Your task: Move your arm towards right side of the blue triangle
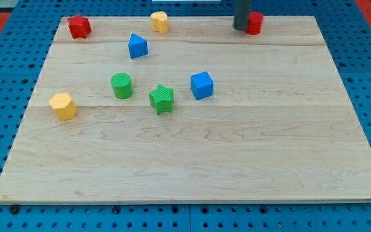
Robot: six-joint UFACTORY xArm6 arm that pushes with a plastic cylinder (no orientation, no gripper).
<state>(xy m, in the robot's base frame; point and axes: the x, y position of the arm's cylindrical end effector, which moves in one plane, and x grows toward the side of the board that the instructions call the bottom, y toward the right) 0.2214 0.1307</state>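
The blue triangle [137,46] stands on the wooden board [237,148] at the view's upper left. My tip [239,29] is at the view's top, right of centre, touching or just beside the left side of a red block [254,22]. The tip is far to the right of the blue triangle, with a yellow block [160,21] between them near the top edge.
A red star-like block [78,26] sits at the top left corner. A green cylinder [122,86], a green star [161,98] and a blue cube [201,85] stand mid-board. A yellow hexagonal block [64,106] sits at the left.
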